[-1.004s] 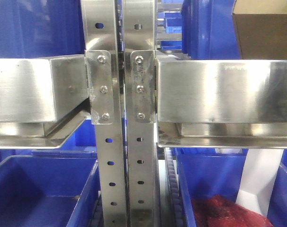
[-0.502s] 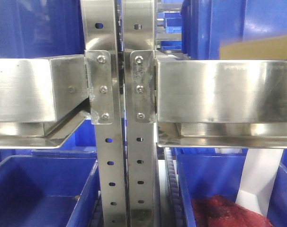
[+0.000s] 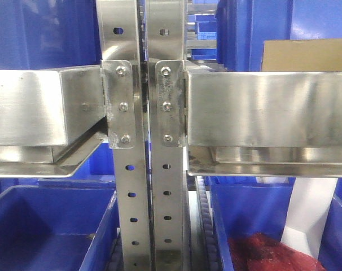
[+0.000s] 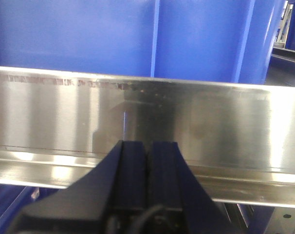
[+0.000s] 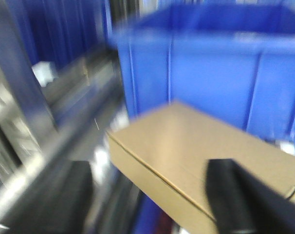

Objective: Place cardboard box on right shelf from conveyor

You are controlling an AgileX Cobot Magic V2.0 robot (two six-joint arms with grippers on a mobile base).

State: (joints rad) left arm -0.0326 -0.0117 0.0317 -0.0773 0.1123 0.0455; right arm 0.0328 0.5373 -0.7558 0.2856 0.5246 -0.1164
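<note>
1. The right gripper [image 5: 152,195] showed in its wrist view as two dark fingers [image 5: 235,200] spread wide apart, one at the lower left and one at the lower right of a much blurred picture.
2. The box [image 5: 186,156] lay flat just beyond and between those fingers; the right finger overlapped its near corner, but the blur hid whether either finger touched it, so I could not tell if it was gripped or let go.
3. A blue bin [image 5: 211,68] stood right behind the box, and grey steel ran along the left of that view.
4. The left gripper [image 4: 148,161] was clenched, its two black fingers [image 4: 130,170] pressed together with only a thin seam between them.
5. It pointed at a steel rail [image 4: 147,126] close in front, with a blue bin wall [image 4: 138,39] rising behind the rail.
6. In the front view the box [image 3: 306,55] showed as a tan strip above the front rail of the right shelf [image 3: 267,107], toward the shelf's right end; its lower part was hidden behind the rail, so contact with the shelf floor could not be seen.
7. The right shelf was fixed by a three-screw bracket [image 3: 167,104] to a perforated upright [image 3: 168,197].
8. The left shelf [image 3: 41,107], with a slanted brace [image 3: 83,149], hung on the neighbouring upright.
9. Below the shelves sat two blue bins; the right one [image 3: 250,209] held something red [image 3: 267,254].
</note>
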